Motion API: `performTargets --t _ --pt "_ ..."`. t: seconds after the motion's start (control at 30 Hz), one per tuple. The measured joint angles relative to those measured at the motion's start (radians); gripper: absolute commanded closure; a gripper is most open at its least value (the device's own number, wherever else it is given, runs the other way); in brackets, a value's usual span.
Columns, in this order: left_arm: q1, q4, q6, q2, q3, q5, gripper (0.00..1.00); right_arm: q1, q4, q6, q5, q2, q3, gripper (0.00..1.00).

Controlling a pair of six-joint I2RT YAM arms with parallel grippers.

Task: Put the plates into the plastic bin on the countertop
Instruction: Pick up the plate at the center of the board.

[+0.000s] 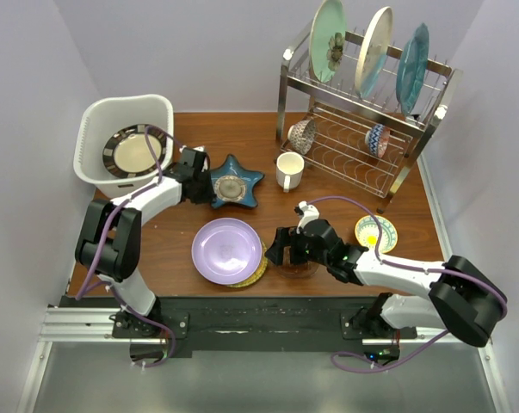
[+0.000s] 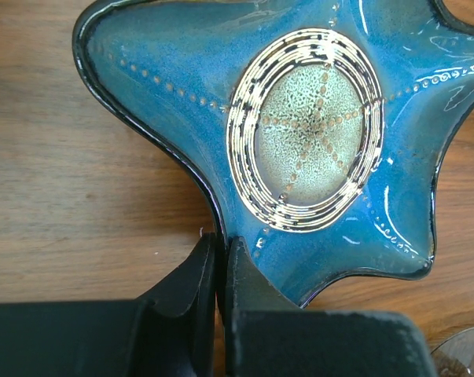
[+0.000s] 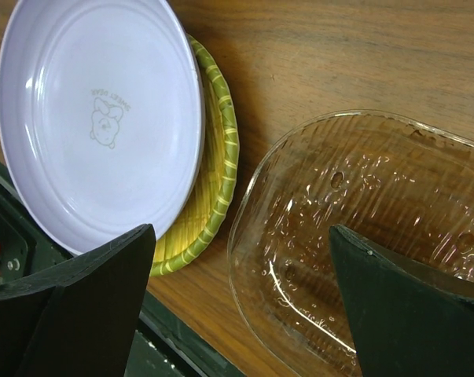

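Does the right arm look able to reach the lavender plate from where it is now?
Probably yes: the open right end effector is above the clear glass dish, just beside the lavender plate, with nothing standing between them.

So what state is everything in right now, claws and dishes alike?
Left claw: shut on the star dish, at its rim.
Right claw: open over the glass dish.
Black-rimmed plate: flat inside the bin.
Lavender plate: stacked on a yellow plate.
Mug: upright.
Rack plates: standing on edge.

L jaws pinch star dish [image 2: 299,149] rim.
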Motion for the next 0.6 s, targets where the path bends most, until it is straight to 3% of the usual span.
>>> performTargets --t 0.6 --pt "0.000 -0.147 0.018 -0.066 0.068 -0.023 1.00 0.000 -0.005 0.000 0.000 -0.013 0.000 0.05"
